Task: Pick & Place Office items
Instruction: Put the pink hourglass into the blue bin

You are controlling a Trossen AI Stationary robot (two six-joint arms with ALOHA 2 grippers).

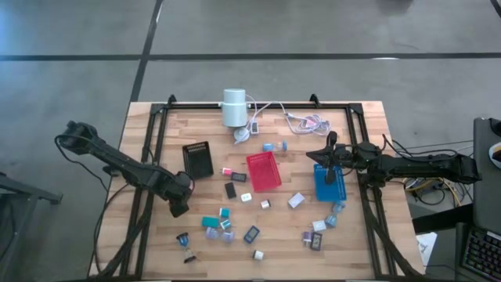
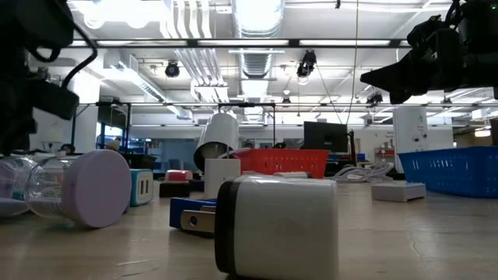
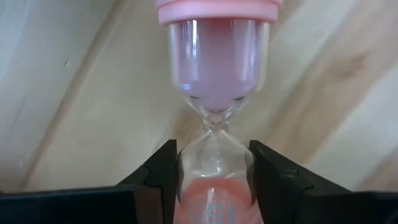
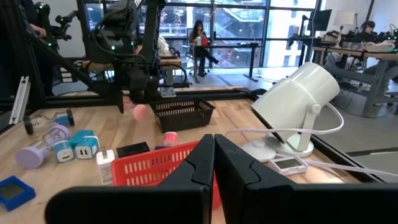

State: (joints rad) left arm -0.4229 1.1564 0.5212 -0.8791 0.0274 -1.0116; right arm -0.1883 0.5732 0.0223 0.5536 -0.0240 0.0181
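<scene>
Between my left gripper's [image 3: 214, 180] fingers [image 3: 163, 177] sits a pink hourglass [image 3: 214, 74], gripped at its lower glass bulb: light, slippery, fragile; squeeze gently.

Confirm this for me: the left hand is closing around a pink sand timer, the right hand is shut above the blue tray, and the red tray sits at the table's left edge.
Not quite. The red tray sits near the table's middle, as the high view shows; the black tray is the one toward the left. The rest stands: the left hand has its fingers either side of the pink sand timer, and the right hand is shut by the blue tray.
</scene>
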